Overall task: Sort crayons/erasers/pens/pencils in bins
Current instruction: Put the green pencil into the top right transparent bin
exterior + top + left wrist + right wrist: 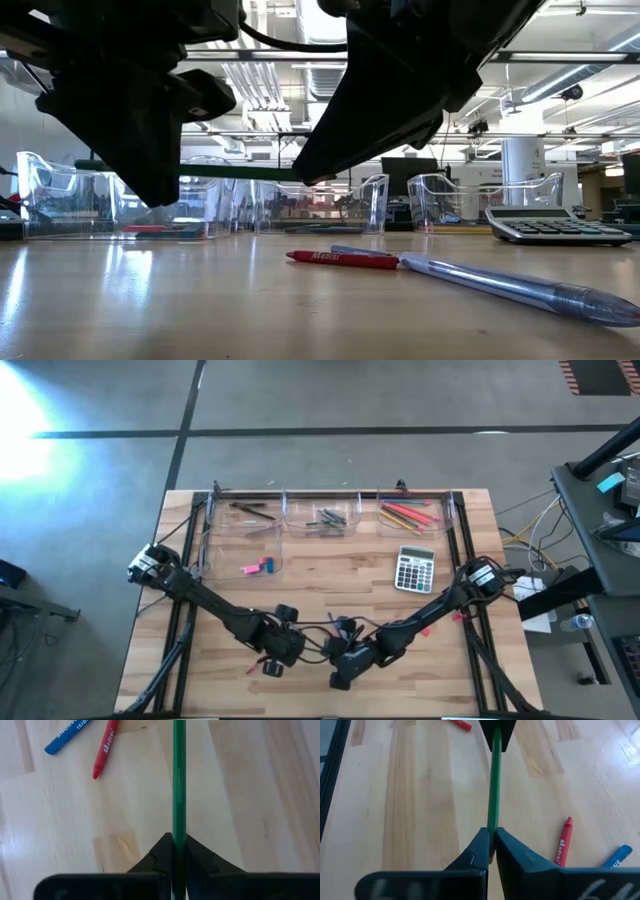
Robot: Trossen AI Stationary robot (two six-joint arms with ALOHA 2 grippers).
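From above, both arms meet near the worktop's front edge, the left gripper (275, 657) and right gripper (343, 668) facing each other, the bins (326, 516) along the back edge. From table height, a green pencil (240, 172) runs level above the wood between the two dark grippers. The left wrist view shows the pencil (179, 795) pinched tight between that arm's fingers (155, 860), a red crayon (104, 751) and the blue end of a pen lying beyond. The right wrist view shows its own fingers (512, 852) clamped on the other end.
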